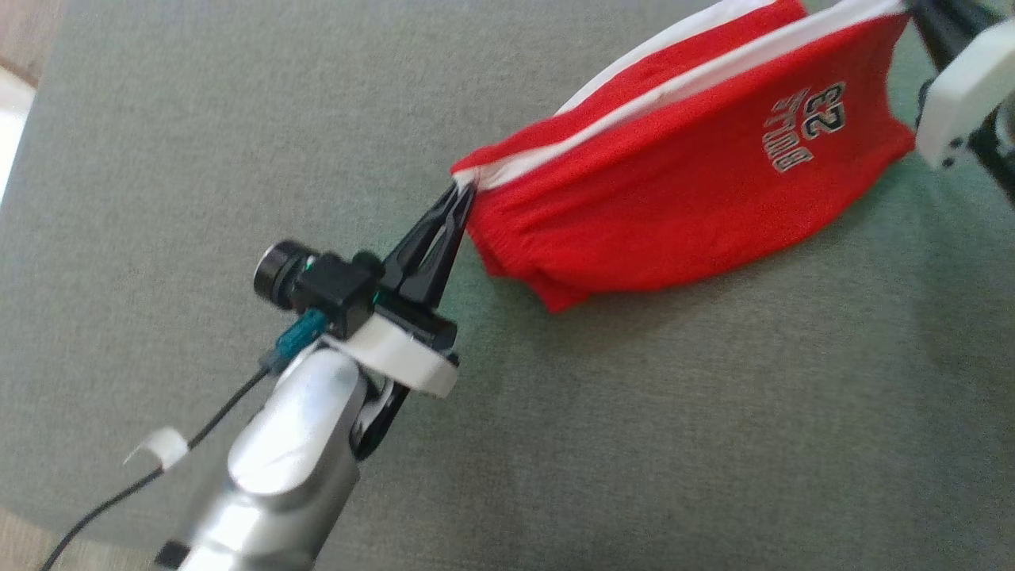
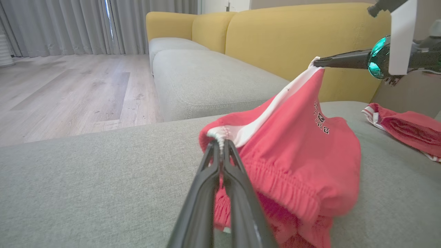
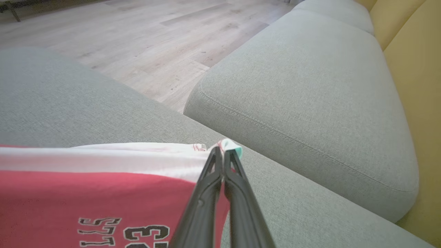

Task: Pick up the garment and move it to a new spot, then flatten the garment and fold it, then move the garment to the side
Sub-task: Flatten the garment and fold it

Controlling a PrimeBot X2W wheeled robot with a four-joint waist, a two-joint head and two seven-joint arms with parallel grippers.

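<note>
Garment (image 1: 682, 182): red cloth, matt, soft knit look; white cloth stripe; waistband gathered, ribbed; lettering flat print.
Seat cushion (image 1: 198, 159): grey-green woven fabric, matt, grainy weave, stitched seam along edge.
Backrest (image 2: 293, 38): yellow fabric, matt.
Floor (image 2: 69, 89): pale wood planks, smooth, faint sheen.
Curtains (image 2: 62, 24): grey cloth, pleated.
Left hand (image 1: 462, 194): fingers black plastic, smooth, slight gloss; mount white plastic.
Forearm (image 1: 293, 444): silver, glossy, metal-like.
Cable (image 1: 103, 500): black, smooth.

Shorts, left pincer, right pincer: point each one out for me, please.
shorts (image 1: 682, 198): head view, red panel left of the print.
left pincer (image 1: 464, 192): head view, fingertips shut on a white-striped corner of the shorts.
right pincer (image 3: 223, 150): right wrist view, fingertips shut on the white-striped edge.
</note>
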